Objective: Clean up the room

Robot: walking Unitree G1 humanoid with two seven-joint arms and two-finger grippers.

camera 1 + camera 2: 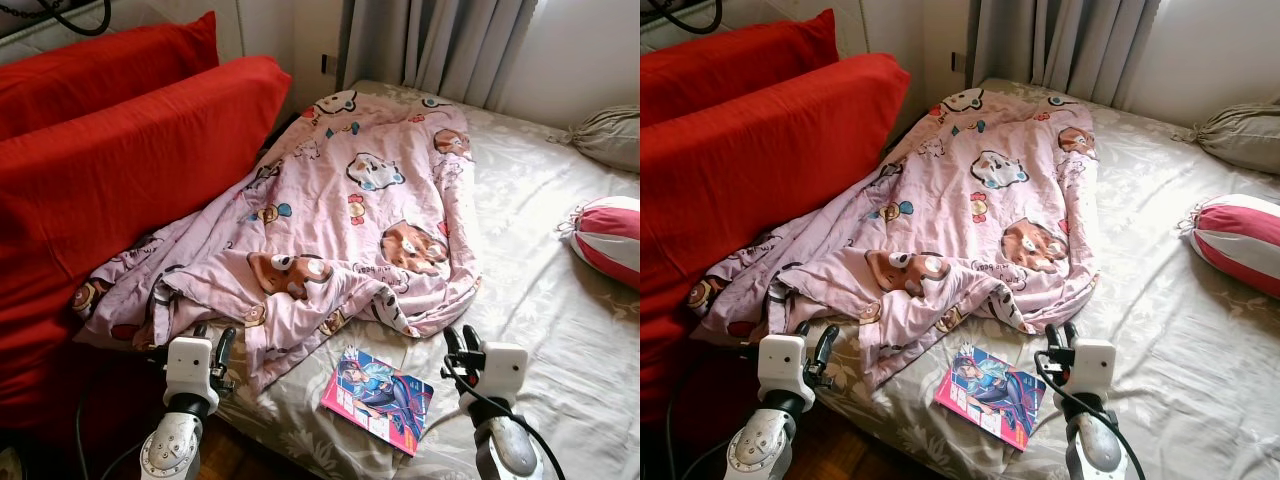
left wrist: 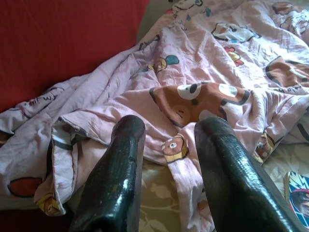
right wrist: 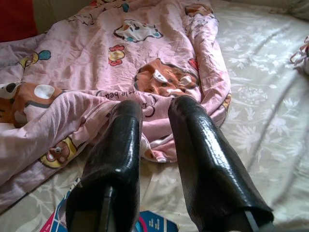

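- A pink blanket [image 1: 350,210] printed with cartoon bears lies rumpled across the bed [image 1: 560,320], its far end near the curtains [image 1: 440,45] and its near edge bunched in folds close to the bed's front edge.
- Its left side runs up against two large red cushions [image 1: 120,170] standing along the bed's left side.
- A colourful book [image 1: 378,398] lies flat on the floral sheet, just in front of the blanket's near edge and apart from it.
- The left hand [image 1: 212,352] hovers at the bed's front corner, just before the blanket's near folds; its two black fingers [image 2: 118,179] are spread apart and hold nothing.
- The right hand [image 1: 458,350] hovers over the sheet just right of the book; its fingers [image 3: 203,164] stand parted with a narrow gap, released.
- A red-and-white striped bolster [image 1: 610,240] lies at the bed's right side, well apart from the blanket.
- A grey drawstring pillow [image 1: 605,135] sits beyond it, near the wall.
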